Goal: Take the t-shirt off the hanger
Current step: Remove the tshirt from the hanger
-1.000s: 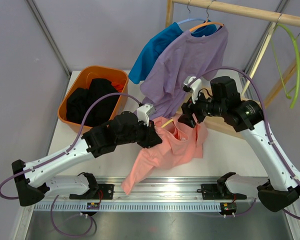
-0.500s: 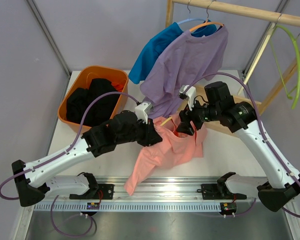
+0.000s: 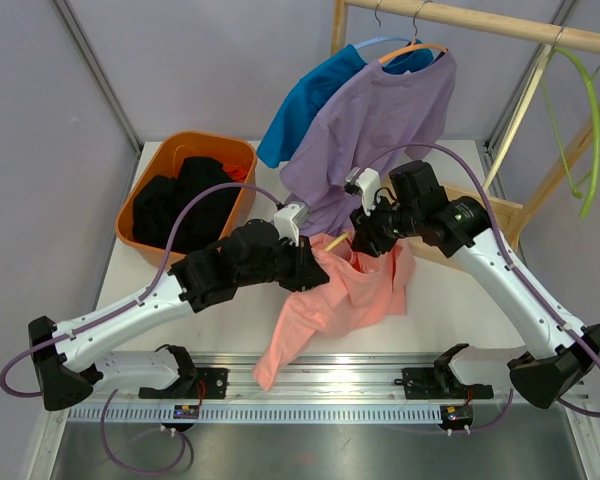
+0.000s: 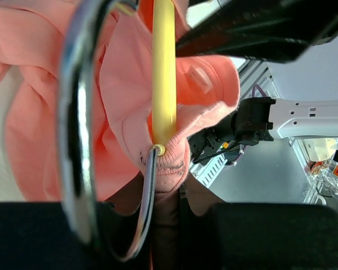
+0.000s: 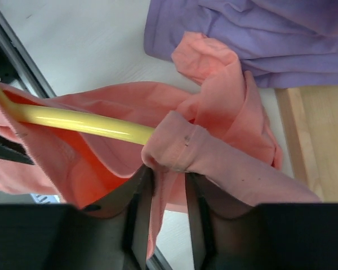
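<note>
A salmon-pink t-shirt [image 3: 350, 295] hangs crumpled on a yellow hanger [image 3: 335, 243] between my two grippers, its hem trailing down to the table's front rail. My left gripper [image 3: 315, 272] is shut at the hanger's neck, with the shirt collar bunched at its tips. In the left wrist view [image 4: 180, 183] the yellow bar [image 4: 163, 73] and metal hook [image 4: 73, 112] rise from the jaws. My right gripper [image 3: 365, 240] is closing on a fold of the t-shirt [image 5: 225, 112] beside the hanger bar [image 5: 79, 121]; in the right wrist view [image 5: 169, 177] the fold sits between its fingers.
An orange bin [image 3: 205, 140] of dark clothes stands at the back left. A purple t-shirt [image 3: 380, 130] and a blue one [image 3: 310, 100] hang from the wooden rail [image 3: 480, 25]. A green hanger [image 3: 590, 130] hangs at the right. The rack's wooden foot [image 3: 490, 215] lies behind my right arm.
My right gripper has moved left and closer to the left gripper, closing on the shirt fabric. The pink shirt has bunched up and its hem has shifted slightly right. The left arm barely moved.
</note>
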{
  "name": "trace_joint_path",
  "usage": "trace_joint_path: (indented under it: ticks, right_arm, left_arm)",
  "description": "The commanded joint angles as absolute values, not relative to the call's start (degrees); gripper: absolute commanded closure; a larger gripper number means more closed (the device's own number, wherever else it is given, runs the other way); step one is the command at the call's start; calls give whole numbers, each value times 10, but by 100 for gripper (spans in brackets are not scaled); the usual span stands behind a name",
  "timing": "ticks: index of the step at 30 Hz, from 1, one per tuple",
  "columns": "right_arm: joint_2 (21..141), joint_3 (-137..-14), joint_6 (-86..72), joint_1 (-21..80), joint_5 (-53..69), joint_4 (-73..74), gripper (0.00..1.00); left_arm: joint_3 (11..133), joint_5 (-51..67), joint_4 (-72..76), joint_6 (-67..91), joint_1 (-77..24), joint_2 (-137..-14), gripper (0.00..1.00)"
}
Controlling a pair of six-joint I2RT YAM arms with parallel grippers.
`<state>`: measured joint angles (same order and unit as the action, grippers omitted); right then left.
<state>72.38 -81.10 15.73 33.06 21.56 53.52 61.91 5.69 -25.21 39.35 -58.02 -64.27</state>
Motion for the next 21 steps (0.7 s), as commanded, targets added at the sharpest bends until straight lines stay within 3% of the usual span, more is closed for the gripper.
trace_joint_path:
  ticks: [1,4,9,15,21]
  right_arm:
    - [725,-836,146,337,171,508,66]
    - [721,-841,144,336,147,498,100]
    - [687,-874,140,274,113,483,100]
    - [648,-827,135,195,29,434,100]
    - [636,-752,144,115,82,424,100]
  left_arm:
    - [646,74,-178,403,-577,-632,100]
    - [642,83,-175,396,-577,-631,100]
    - [625,94,-217,303,-577,-610,100]
    - [600,101,-306,163,-577,-530,100]
    - [599,122,-356,105,-577,-441,100]
